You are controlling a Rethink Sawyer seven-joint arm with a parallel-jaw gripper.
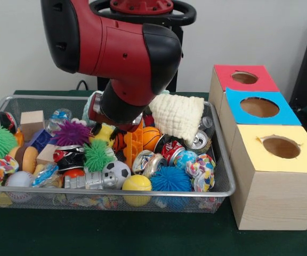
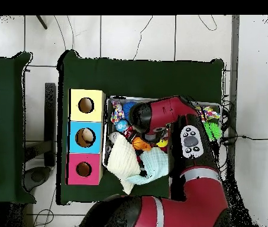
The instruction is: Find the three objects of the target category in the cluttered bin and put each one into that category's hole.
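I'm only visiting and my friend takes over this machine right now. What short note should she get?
Gripper: hidden behind the arm down in the wire bin; open or shut cannot be told.
Things: bin still crammed with balls, cans, blocks and a cream cloth.
Boxes: red hole, blue hole and yellow hole stand beside the bin; nothing is visible inside them.
Done: no sorted item can be seen.
Left: apparently all three target objects.

The red arm (image 2: 177, 118) reaches over the toy-filled bin (image 2: 107, 103) beside three coloured boxes (image 2: 86, 137).

place: probably a robot lab | cues: red arm (image 1: 116, 48), green-clothed table (image 2: 142, 71), tiled floor (image 2: 136, 35)
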